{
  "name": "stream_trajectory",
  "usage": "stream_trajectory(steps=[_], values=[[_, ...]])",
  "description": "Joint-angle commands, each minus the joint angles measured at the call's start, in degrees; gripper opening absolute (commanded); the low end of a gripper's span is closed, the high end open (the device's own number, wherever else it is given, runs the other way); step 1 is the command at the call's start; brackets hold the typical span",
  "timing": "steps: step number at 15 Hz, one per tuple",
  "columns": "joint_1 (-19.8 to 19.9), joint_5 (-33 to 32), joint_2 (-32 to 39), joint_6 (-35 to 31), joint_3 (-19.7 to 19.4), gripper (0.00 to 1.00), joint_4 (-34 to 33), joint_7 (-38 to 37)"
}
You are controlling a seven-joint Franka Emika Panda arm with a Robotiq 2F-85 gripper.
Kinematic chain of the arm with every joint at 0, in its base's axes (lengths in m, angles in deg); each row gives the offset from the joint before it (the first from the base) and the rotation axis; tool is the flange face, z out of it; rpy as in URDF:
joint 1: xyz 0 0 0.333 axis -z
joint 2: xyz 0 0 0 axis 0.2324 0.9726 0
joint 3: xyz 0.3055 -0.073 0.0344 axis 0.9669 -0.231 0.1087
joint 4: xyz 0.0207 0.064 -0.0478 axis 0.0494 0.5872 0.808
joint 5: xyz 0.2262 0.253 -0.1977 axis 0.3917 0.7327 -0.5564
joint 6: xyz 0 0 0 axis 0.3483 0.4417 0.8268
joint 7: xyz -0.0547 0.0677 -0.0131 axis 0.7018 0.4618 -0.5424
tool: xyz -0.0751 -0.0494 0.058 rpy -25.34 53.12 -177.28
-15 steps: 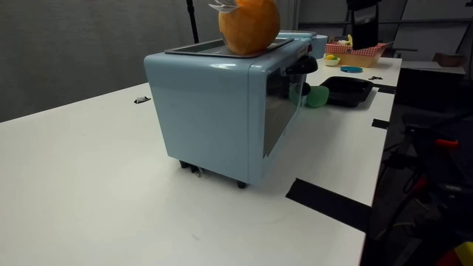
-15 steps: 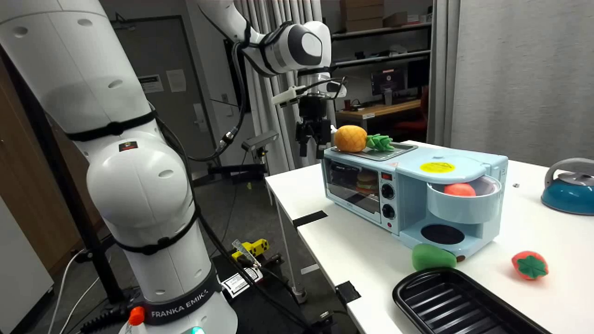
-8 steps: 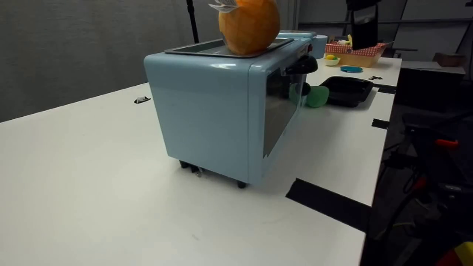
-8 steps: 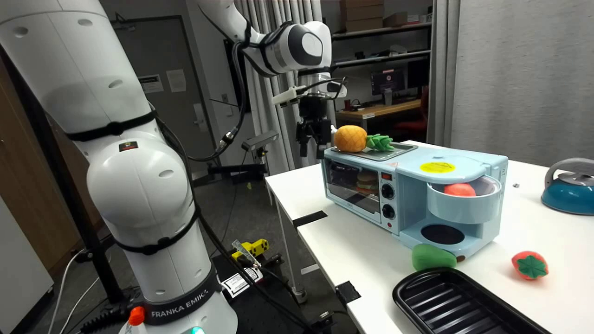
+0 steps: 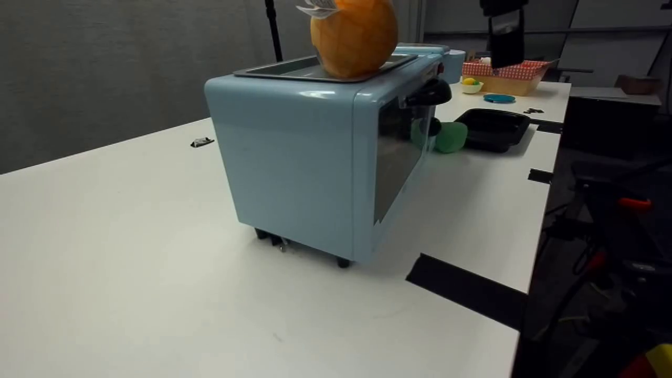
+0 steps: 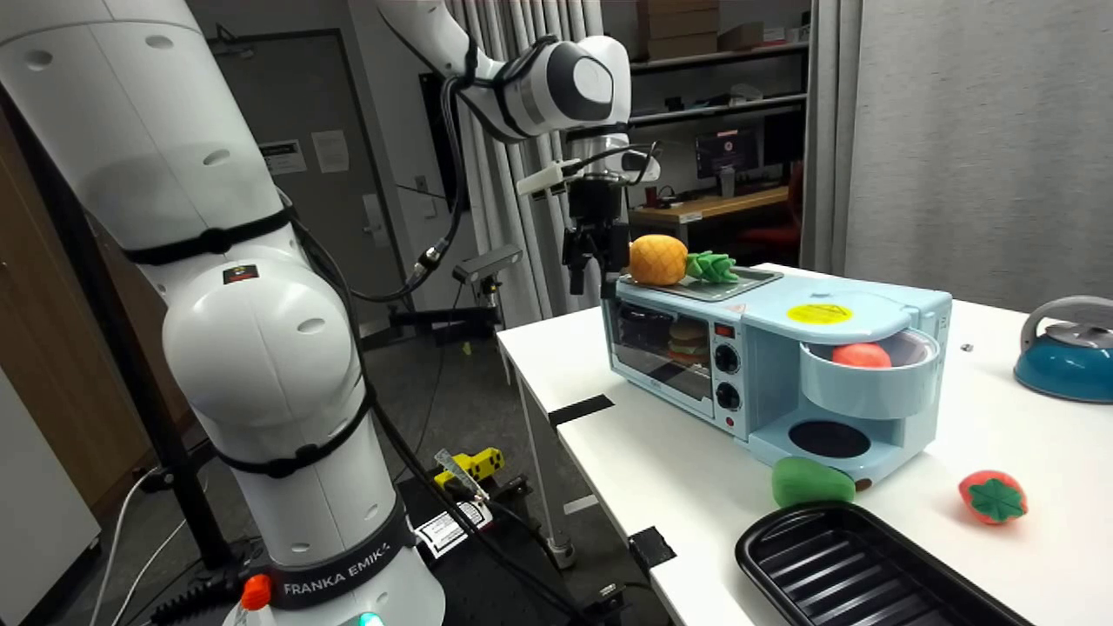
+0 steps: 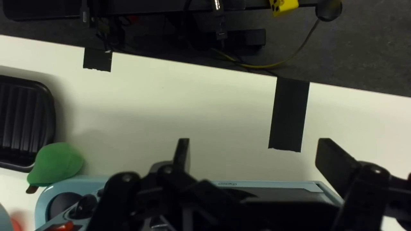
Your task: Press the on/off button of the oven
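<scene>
Oven (image 6: pixel 769 374), pale blue and boxy, glass-fronted

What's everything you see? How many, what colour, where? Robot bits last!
Table: at least one, white, every view
Oven: one, pale blue, on table
Knobs: two, black, oven front
Switch-like patch: one, red, above knobs
Pineapple toy: one, orange, green, atop oven
Burger: one, brownish, inside oven
Round thing: one, red, in oven's pot
Kettle: one, teal, on table
Strawberry-like toy: one, red, green, on table
Tray: one, black, near table edge
Stemmed toy: one, green, beside tray
Basket: one, tan, far down table
Bowl: one, pale, near basket
Disc: one, blue, near bowl
Tape strips: three or more, black, table edge
Curtains: count unclear, grey, background
Robot arm: one, white, beside table
Claw: one, black, open near oven
</scene>
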Motion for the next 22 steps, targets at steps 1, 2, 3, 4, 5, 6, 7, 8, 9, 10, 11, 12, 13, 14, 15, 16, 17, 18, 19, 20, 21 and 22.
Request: stream_trajectory(steps=[1,2,3,4,5,6,7,8,9,10,11,12,13,14,15,16,17,18,19,20,21,22], values=[[-0.2,-0.9,-1.3,-0.3,-1.9,1.00,1.2,1.5],[-0.1,-1.3,-1.5,-0.4,-2.2,1.00,1.6,1.9],[0.0,-1.4,-1.8,-0.5,-2.7,1.00,2.0,2.3],[0.1,-1.4,-2.1,-0.7,-3.1,1.00,2.4,2.6],[0.2,-1.6,-2.2,-0.7,-3.6,1.00,2.6,2.8],[0.4,-1.5,-2.3,-0.8,-4.0,1.00,2.8,3.1],[0.6,-1.5,-2.4,-0.9,-4.5,1.00,3.1,3.5],[0.7,-1.4,-2.5,-1.0,-5.0,1.00,3.3,3.8],[0.9,-1.5,-2.6,-1.0,-5.5,1.00,3.6,4.4],[1.2,-1.4,-2.8,-1.0,-6.0,1.00,3.8,5.1],[1.4,-1.5,-2.9,-1.1,-6.6,1.00,3.9,5.7],[1.7,-1.6,-3.2,-1.3,-7.1,1.00,4.1,6.2],[2.1,-2.0,-3.5,-1.6,-7.6,1.00,4.4,6.7],[2.4,-2.3,-3.7,-1.7,-8.1,1.00,4.7,7.5],[2.7,-2.5,-4.0,-2.0,-8.7,1.00,4.9,8.8],[3.0,-2.9,-4.2,-2.5,-9.2,1.00,5.1,9.7],[3.4,-3.1,-4.4,-3.2,-9.7,1.00,5.4,10.7],[3.7,-3.4,-4.5,-3.7,-10.2,1.00,5.6,11.9],[4.1,-3.8,-4.6,-4.3,-10.6,1.00,5.7,12.9],[4.3,-4.3,-4.6,-4.8,-11.0,1.00,5.7,14.1],[4.5,-4.8,-4.5,-5.4,-11.4,1.00,5.9,15.4],[4.6,-5.5,-4.5,-6.2,-11.6,1.00,6.1,16.9]])
